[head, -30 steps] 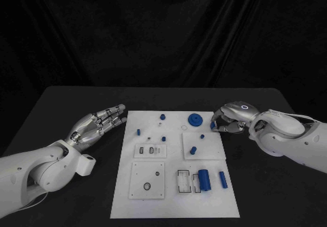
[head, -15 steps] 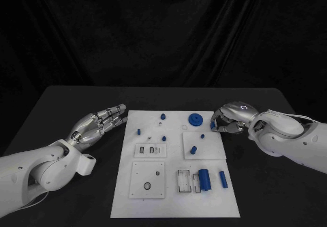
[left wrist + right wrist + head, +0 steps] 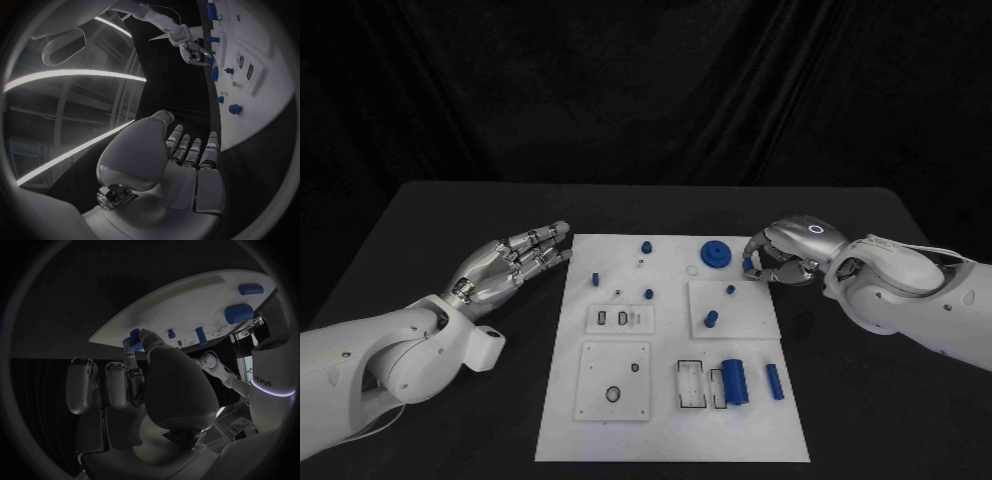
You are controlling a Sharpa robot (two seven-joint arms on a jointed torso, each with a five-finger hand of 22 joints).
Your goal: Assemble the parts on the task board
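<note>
The task board lies flat in the middle of the black worktop, its long side running from near to far. On its far part sit a blue disc and several small blue pegs; farther toward the near end, on the right, a thick blue cylinder lies beside a slimmer blue rod, both pointing near to far and just apart from each other.

The left hand hovers over the worktop just left of the board's far-left corner, fingers stretched straight and slightly spread, holding nothing (the left wrist view shows the palm bare and the fingers extended toward the board's edge).

The right hand is at the board's far-right edge, just right of the blue disc, with its fingers curled inward and downward. In the right wrist view its fingertips meet a small blue part at the board's rim, though I cannot tell whether the part is truly pinched or only touched.
</note>
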